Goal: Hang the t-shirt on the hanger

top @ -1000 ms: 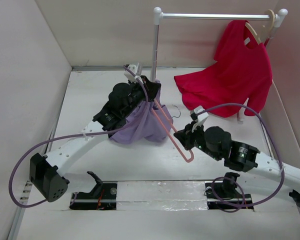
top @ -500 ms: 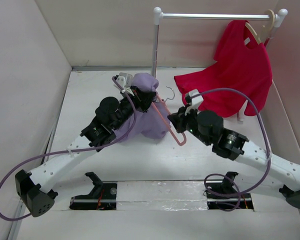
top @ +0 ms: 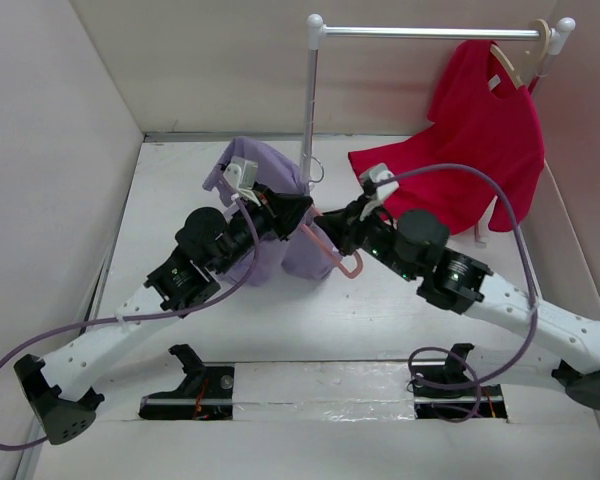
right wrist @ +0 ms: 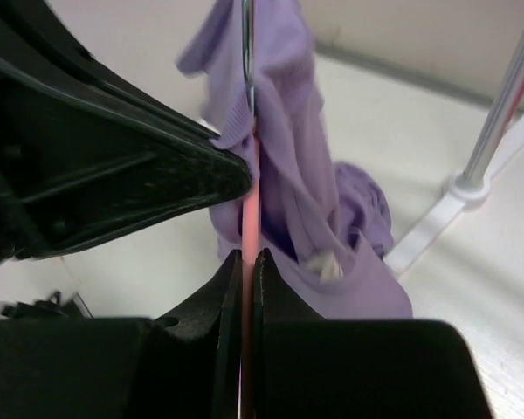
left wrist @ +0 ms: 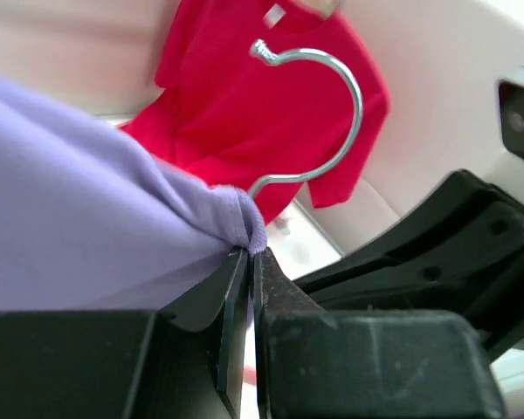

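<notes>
High above the middle of the tabletop, the left gripper (top: 302, 212) pinches a stitched edge of the soft lavender t-shirt (top: 270, 165). The right gripper (top: 330, 225) clamps the thin salmon hanger (top: 348, 266), whose frame is mostly buried in cloth below its curved silver hook (left wrist: 358, 96).
</notes>
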{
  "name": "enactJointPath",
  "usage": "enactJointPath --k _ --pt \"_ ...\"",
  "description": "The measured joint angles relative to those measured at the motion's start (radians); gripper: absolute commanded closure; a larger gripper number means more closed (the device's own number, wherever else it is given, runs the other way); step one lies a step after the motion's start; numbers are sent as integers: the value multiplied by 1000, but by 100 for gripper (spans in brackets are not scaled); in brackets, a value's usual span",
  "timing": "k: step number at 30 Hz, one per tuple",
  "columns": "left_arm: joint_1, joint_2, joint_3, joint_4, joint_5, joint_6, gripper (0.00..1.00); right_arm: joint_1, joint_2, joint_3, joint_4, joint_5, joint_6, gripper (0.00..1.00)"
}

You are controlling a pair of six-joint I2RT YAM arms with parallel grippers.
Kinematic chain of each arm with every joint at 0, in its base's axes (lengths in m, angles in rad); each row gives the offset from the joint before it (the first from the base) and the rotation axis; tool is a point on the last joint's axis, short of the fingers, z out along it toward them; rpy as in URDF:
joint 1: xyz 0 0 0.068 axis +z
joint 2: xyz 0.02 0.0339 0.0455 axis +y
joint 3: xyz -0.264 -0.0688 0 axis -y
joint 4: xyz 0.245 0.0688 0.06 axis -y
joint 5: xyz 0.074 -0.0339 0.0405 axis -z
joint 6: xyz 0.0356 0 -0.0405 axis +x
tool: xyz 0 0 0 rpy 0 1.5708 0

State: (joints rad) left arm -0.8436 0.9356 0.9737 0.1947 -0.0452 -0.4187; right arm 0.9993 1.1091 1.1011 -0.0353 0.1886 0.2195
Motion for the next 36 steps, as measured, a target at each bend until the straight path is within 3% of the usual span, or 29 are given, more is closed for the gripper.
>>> enactJointPath --k 5,10,14,21,24,25,28,33,36 --pt "-13 -58 4 10 16 -8 100 48 -140 -98 113 47 -3 100" --pt "-20 -20 31 -13 38 -2 100 33 5 -80 251 -1 -2 100" --pt "-78 19 31 -72 -45 15 100 27 61 -127 296 -24 -2 100" --pt "-268 14 56 -56 -247 33 100 30 -35 -233 440 12 -1 100" --pt "-342 5 69 -52 -325 37 87 40 -70 -278 535 52 2 100" --pt "-358 0 68 -61 -340 37 78 43 -77 -293 569 68 2 100" --pt "-384 -31 39 -61 -362 23 67 47 -87 -320 629 100 2 100" --pt "-390 -93 -8 -64 -413 -3 67 48 -93 -348 657 140 0 100" --pt "-391 -114 -17 -44 -469 -17 77 50 -100 -360 657 153 -3 100"
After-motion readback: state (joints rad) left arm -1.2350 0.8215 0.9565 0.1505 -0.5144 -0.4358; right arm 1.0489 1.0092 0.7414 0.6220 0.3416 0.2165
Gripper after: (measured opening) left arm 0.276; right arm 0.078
